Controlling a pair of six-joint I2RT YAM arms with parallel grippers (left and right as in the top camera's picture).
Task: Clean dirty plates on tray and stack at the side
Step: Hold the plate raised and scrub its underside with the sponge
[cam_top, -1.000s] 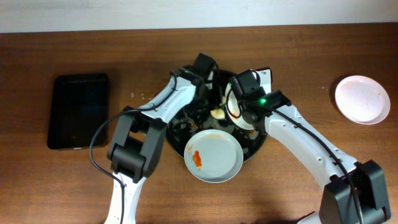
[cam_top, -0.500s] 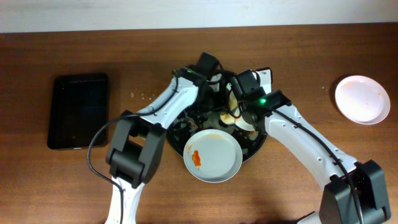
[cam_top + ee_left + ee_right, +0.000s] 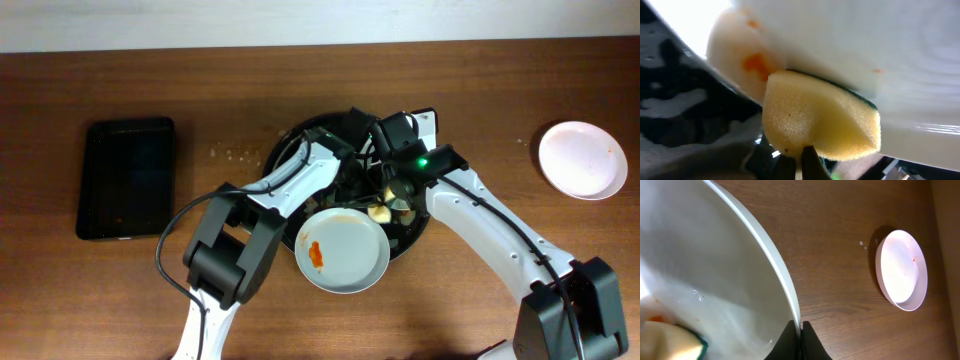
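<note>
Over the tray (image 3: 287, 148), the left tool (image 3: 795, 161), reaching rightward, pinches sponge (image 3: 815, 120) against plate (image 3: 865, 45); right tool (image 3: 801, 330) pinches its rim.

A brown wooden table (image 3: 100, 300) carries everything. The round black tray (image 3: 300, 128) sits about mid-table. Well to the left of it lies a smaller black rectangular tray (image 3: 126, 178). Far off to the tray's right rests a lone pale plate (image 3: 582, 160). A few light specks (image 3: 232, 153) dot the wood just left of the tray.
</note>
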